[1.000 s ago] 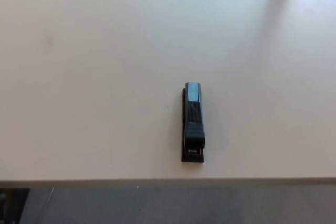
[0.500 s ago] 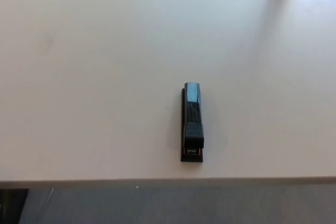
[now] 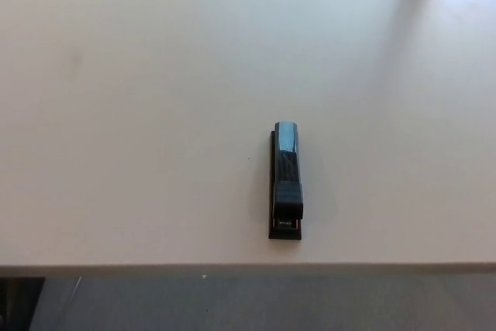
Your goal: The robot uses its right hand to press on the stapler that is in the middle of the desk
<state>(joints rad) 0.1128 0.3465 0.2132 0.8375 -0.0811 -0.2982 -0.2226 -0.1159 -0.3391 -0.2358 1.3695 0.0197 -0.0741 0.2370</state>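
- Desk [image 3: 139, 114]: one pale, cream-coloured top fills nearly the whole head view; its near edge runs straight across the bottom of the picture, with grey floor [image 3: 256, 304] below it.
- Stapler [image 3: 286, 181]: one, black and glossy, lying flat on the desk a little right of the middle and close to the near edge. It lies lengthwise, pointing away from the robot, its far end catching a light blue sheen and its near end showing a small metal part.
- Hands: neither the left nor the right hand shows, so the stapler's place relative to the right hand cannot be told, nor whether the fingers are spread or closed. Nothing touches the stapler.
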